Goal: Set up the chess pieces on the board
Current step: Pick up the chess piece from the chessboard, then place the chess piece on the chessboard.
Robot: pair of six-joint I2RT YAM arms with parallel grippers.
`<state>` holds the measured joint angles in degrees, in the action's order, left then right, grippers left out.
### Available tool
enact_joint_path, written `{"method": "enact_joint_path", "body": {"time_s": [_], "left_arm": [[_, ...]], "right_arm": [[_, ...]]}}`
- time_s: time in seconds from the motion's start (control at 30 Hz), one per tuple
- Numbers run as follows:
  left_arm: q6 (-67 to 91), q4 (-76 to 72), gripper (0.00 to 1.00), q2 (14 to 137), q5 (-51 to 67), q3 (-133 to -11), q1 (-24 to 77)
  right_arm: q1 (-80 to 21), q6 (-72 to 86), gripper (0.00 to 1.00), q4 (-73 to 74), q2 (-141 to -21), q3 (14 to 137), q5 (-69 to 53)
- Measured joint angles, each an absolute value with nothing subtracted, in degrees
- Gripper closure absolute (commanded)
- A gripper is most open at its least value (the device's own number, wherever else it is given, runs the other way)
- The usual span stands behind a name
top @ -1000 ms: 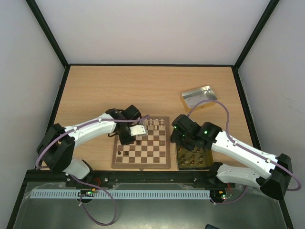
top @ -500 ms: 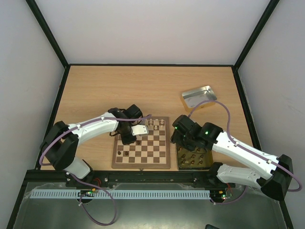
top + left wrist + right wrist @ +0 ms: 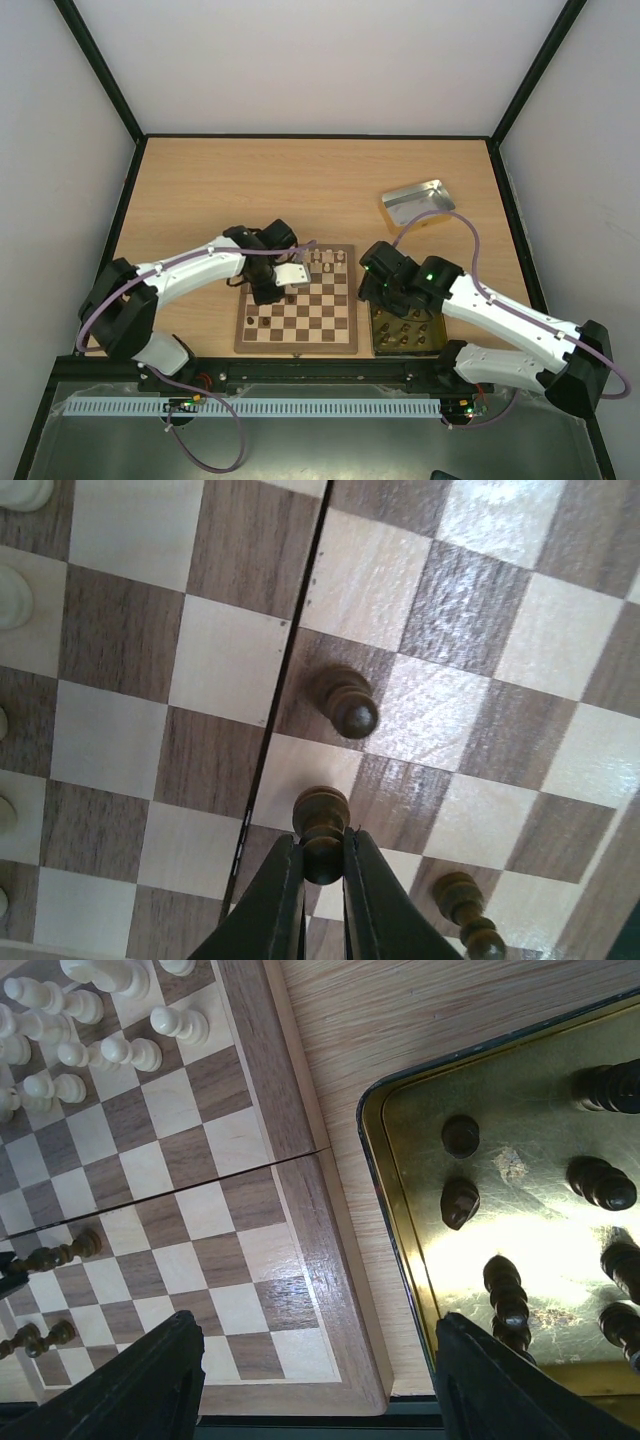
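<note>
Hazards attending the grasp on a dark pawn (image 3: 321,815). The left gripper (image 3: 322,858) is shown with its jaws closed on the upper part of this pawn, whose base is seen over a cream square of the board (image 3: 110,735), just beside the fold seam. Whether the base touches the wood cannot be told. The hold is taken at the very tips of the fingers (image 3: 277,900) on a small, rounded, turned shape, so a slip or twist of the piece within the grip is judged possible if it is carried quickly or pressed down off-square. A second dark pawn (image 3: 347,702) stands on the adjoining dark square and a third dark pawn (image 3: 466,912) stands near the other finger. Either could be toppled if the fingers are swept sideways at low height or spread wide on release. A piece set down across the seam might be left tilted. Pale pieces (image 3: 14,590) are ranked near one edge of the board, well apart from the held pawn. The right gripper (image 3: 318,1332) is seen wide apart and empty, poised over the board's border and the strip of table (image 3: 400,1020) beside the gold tin (image 3: 520,1080), in which dark pieces (image 3: 459,1203) lie unplaced. With both arms crowded at the board, contact between them is judged a risk if the right one is brought across during placement.
</note>
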<state>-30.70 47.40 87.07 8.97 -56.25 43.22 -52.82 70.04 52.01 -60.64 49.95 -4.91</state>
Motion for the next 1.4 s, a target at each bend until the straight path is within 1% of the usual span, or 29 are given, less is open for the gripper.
{"method": "enact_joint_path", "body": {"time_s": [0.4,0.7,1.4], "left_arm": [[-29.28,48.93,0.98,80.49,8.93,-52.86,50.5],[-28.58,49.25,0.98,78.91,8.32,-49.98,51.11],[-26.59,48.93,0.94,78.81,8.4,-49.43,52.84]], "right_arm": [[-52.82,69.82,0.37,51.22,-62.06,49.67,-4.99],[-52.82,69.65,0.37,50.57,-63.07,49.65,-5.19],[-52.82,69.43,0.37,49.91,-63.81,49.65,-5.23]]}}
